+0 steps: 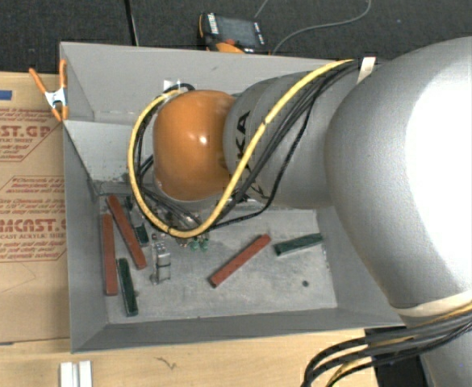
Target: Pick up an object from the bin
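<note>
On the floor of the grey metal bin (82, 216) lie two flat red-brown sticks (109, 256) by the left wall, a dark green stick (127, 287) just beside them, a third red-brown stick (239, 260) tilted mid-floor, and a second dark green stick (298, 244) near its upper end.

The arm (397, 160) is cut off by the right edge, and its grey bulk covers the right wall of the bin (81, 240), the back corner and much of the floor there. The orange cover (189, 143) and the looped cables (151, 208) hide the upper part of the gripper (161, 264); what shows beneath is a small metal shape, too small to read. Two reddish-brown sticks (127, 232) by the left wall lie clear of the cables at their upper ends. A green bit (197, 244) just below the cables and a dark speck (304, 283) near the dark green stick (298, 245) are too small to name.
</note>
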You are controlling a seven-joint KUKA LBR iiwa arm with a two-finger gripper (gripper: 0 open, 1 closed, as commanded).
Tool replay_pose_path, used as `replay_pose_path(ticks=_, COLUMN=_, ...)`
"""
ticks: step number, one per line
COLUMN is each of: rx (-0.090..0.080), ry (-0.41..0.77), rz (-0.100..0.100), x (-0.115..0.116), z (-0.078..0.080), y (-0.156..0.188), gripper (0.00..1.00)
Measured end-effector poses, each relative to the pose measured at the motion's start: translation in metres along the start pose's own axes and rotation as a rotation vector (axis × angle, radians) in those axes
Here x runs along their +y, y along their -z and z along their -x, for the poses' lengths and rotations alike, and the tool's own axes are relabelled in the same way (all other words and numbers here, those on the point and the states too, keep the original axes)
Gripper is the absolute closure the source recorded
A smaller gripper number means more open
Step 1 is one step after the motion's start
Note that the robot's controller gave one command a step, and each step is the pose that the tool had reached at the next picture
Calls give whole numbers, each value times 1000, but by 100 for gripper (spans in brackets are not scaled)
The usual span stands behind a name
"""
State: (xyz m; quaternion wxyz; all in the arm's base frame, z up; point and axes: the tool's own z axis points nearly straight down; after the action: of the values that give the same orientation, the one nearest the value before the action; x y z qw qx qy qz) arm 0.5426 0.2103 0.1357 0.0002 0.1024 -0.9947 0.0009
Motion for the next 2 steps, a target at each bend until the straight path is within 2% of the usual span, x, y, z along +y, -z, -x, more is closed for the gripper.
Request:
replay_pose_path(ticks=1, rx=-10, ry=124, rz=0, x=-60, z=-20, y=86, gripper=0)
replay_pose_path(ticks=2, rx=5, ry=344, rz=2, x=-119, z=-34, y=-63, gripper=0)
